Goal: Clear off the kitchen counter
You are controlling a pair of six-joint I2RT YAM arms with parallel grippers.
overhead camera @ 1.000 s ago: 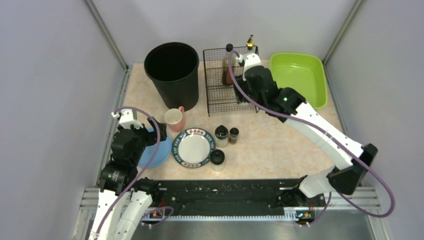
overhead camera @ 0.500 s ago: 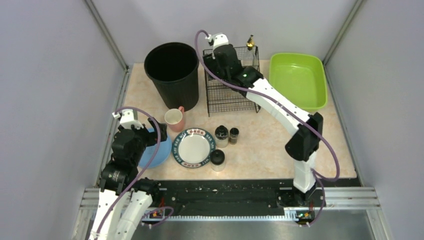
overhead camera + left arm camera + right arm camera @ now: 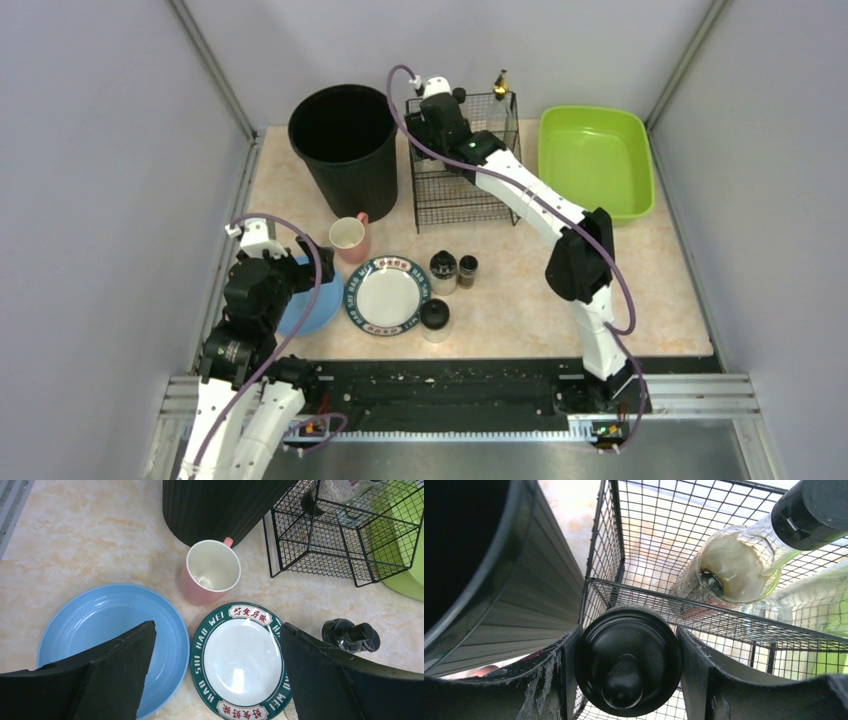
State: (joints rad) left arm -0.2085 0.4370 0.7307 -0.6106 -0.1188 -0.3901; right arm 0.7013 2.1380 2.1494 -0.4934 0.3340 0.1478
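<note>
The beige kitchen counter [image 3: 560,290] carries a blue plate [image 3: 100,630], a green-rimmed white plate [image 3: 240,660], a pink mug [image 3: 210,575] and three black-lidded shakers [image 3: 443,268]. My left gripper [image 3: 217,630] hangs open above the two plates, with nothing between its fingers. At the back-left corner of the black wire rack [image 3: 450,190], beside the black bin [image 3: 345,140], my right gripper [image 3: 628,645] is shut on a bottle with a round black cap [image 3: 628,660]. Only the cap shows; the bottle's body is hidden below it.
A clear bottle with a black cap [image 3: 729,570] stands inside the rack, and a gold-topped bottle [image 3: 500,82] stands at the rack's back right. A lime-green tray [image 3: 600,160] sits at the back right. Grey walls close in the counter, and a black rail [image 3: 440,385] runs along the front.
The right arm's elbow swung in from the right toward the centre, and its gripper moved left along the rack to the back-left corner. The left arm stayed still.
</note>
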